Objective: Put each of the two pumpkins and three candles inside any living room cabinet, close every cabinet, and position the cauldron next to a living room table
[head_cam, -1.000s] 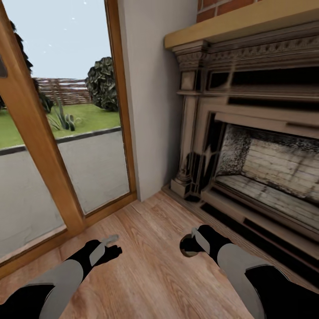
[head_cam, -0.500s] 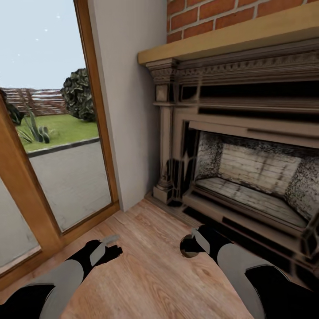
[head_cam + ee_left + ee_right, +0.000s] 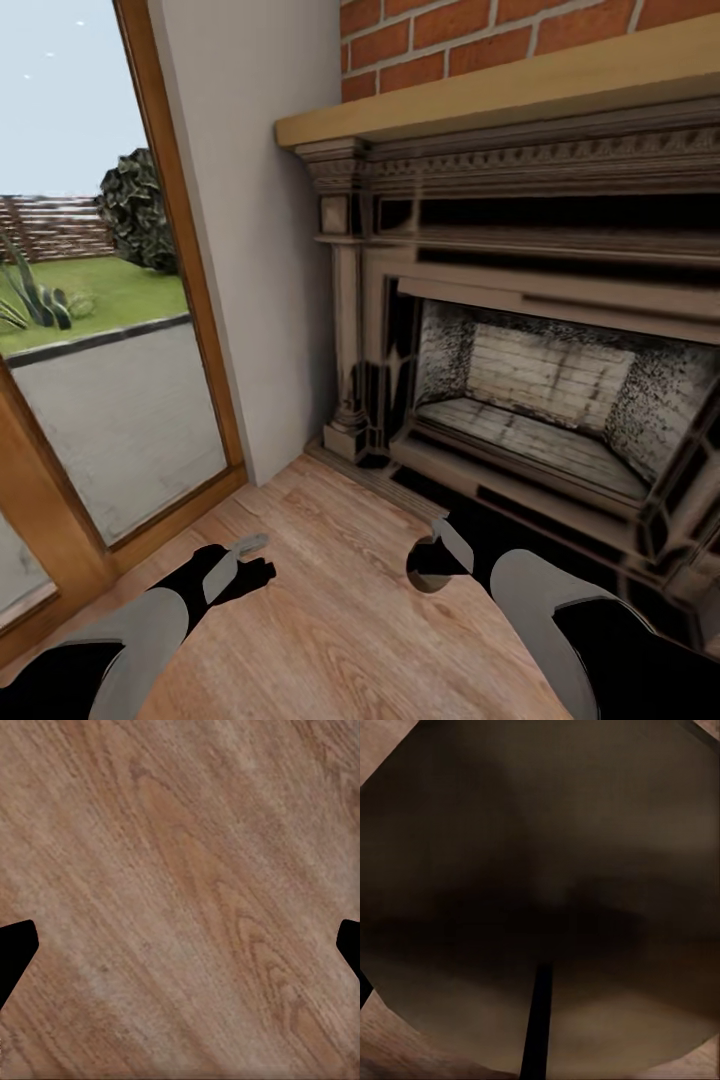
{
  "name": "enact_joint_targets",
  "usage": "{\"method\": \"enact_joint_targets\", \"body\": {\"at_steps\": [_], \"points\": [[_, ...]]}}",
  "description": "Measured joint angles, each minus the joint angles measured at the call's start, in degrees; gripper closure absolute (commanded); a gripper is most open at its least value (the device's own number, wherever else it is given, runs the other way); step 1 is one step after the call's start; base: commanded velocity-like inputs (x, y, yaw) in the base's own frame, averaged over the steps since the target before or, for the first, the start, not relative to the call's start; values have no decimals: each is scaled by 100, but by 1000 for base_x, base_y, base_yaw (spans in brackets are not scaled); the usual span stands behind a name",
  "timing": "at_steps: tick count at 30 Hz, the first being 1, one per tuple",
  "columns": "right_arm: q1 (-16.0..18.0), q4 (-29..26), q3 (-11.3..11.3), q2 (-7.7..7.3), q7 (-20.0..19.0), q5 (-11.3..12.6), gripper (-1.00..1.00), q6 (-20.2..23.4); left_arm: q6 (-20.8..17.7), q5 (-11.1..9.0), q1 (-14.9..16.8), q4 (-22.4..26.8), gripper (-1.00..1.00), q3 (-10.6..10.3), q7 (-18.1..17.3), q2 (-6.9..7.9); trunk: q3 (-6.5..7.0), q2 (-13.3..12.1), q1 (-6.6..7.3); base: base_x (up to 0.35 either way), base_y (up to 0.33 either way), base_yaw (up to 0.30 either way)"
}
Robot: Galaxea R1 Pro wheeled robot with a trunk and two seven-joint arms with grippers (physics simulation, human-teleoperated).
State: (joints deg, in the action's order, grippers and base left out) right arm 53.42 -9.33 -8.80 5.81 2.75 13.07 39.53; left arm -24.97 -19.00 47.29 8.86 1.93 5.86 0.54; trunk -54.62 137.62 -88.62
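While the robot's turning right in the corner between the glass door (image 3: 100,400) and the fireplace (image 3: 520,330), my read is that it's on the cauldron leg of the job, just in transit. The right end effector (image 3: 440,560) looks clamped on the rim of the cauldron (image 3: 428,572), a small black pot carried low over the wood floor (image 3: 340,620) right in front of the hearth. The right wrist view looks straight into its dark mouth (image 3: 540,870), with bits of floor at the corners. The left end effector (image 3: 250,560) is spread wide with nothing in it. In the left wrist view its fingertips (image 3: 13,949) sit way out at the edges, with only planks between them. Can't say from here how the pumpkins, candles or cabinet are doing. I reckon the next move is to keep turning right past the fireplace to go find the table. After that it needs to lower the pot to the floor right beside a leg and let go gently. The main thing is keeping the pot level and not clipping the hearth step on the swing round.
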Motion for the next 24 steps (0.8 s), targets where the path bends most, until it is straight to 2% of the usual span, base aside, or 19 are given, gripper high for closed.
{"method": "enact_joint_targets", "body": {"at_steps": [13,24], "points": [[-1,-8,3,-5,-16,5,100,3,0,-1,0,-3,-100,0,10,-8,150,-521,286,0,0,-12],[-1,-11,0,-1,-26,10,100,5,1,-1,1,-100,-100,0,25,-50,408,-962,528,0,0,-198]]}}
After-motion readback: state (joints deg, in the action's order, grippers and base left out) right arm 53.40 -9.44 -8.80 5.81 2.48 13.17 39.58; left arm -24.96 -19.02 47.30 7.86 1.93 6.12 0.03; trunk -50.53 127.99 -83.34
